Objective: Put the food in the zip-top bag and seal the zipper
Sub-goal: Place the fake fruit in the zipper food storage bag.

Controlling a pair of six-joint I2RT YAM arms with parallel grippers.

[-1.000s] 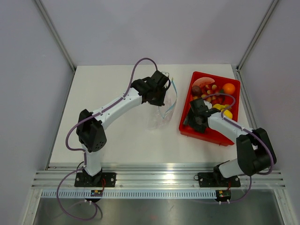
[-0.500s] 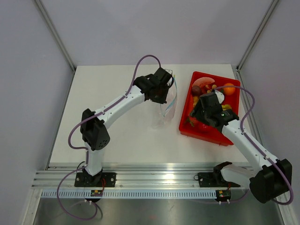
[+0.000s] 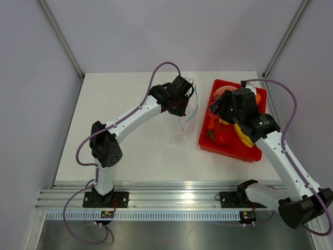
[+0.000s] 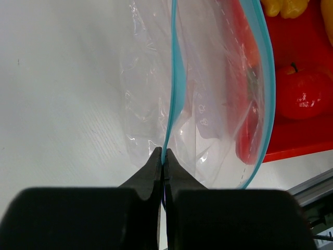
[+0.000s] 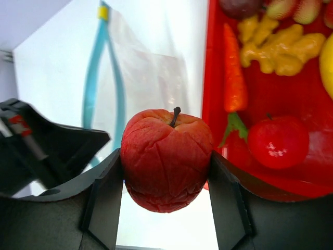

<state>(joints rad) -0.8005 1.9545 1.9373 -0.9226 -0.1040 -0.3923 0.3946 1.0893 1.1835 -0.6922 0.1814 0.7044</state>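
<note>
Apple (image 5: 166,151), red and wrinkled, stalk up, sat clamped between the two fingers of the right gripper (image 5: 166,179), carried above the left rim of the red tray (image 3: 229,149). Left gripper (image 4: 163,156) was pinched tight on the zipper (image 4: 177,78), gripping one lip of the zip-top bag (image 4: 208,114). Bag hung from that pinch with its lower end on the table (image 3: 130,151), just beside the tray, mouth bowed into an open loop. Other food lay in the tray: carrot (image 5: 234,78), round red fruit (image 5: 278,141), more besides.

Step in hand, as I judged it: carrying the apple to the bag's mouth. To do it well:
- Bring the fruit over the middle of the blue loop, not its rim; the opening looked only a little wider than the apple.
- Lower it between the lips before letting go, or it may catch the far lip and roll onto the table.
- Left pinch should hold firm, mouth turned toward the incoming arm.
- Release gently; the thin film would likely sag under the weight.
</note>
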